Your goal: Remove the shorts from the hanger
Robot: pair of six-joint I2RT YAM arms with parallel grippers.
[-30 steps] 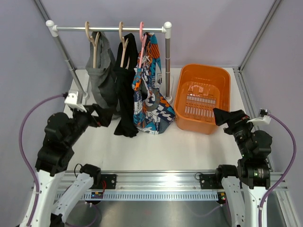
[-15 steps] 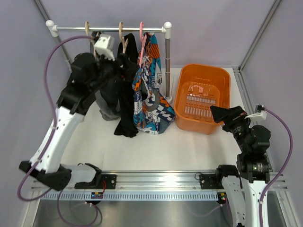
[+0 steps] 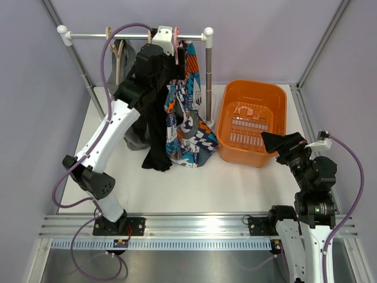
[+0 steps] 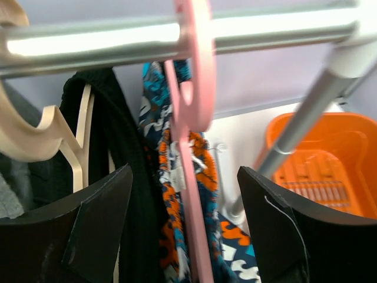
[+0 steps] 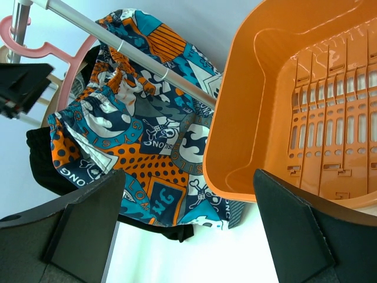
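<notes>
Moved since a second ago: left arm, mostly level and slightly up, from in front of the hanging shorts to the rail at the far side; right arm all but unchanged.

- Left gripper: jaws wide, holding nothing. The fingers stand either side of the pink hanger. Its stem runs top to bottom through the gap and its hook sits over the rail just above. Contact between fingers and hanger cannot be told, as the stem is blurred in the left wrist view.
- Printed shorts: on the pink hanger, rightmost of three, hanging long axis downward, below and beyond the left jaws.
- Black shorts: middle, on a wooden hanger, just left of the printed pair.
- Grey shorts: leftmost, partly hidden by the left arm.
- Right gripper: jaws wide, empty, at the near right beside the orange basket, well apart from the rail.

Judgement: the left arm is much nearer. The coming move likely turns on the hanger stem staying centred between its fingers.
</notes>
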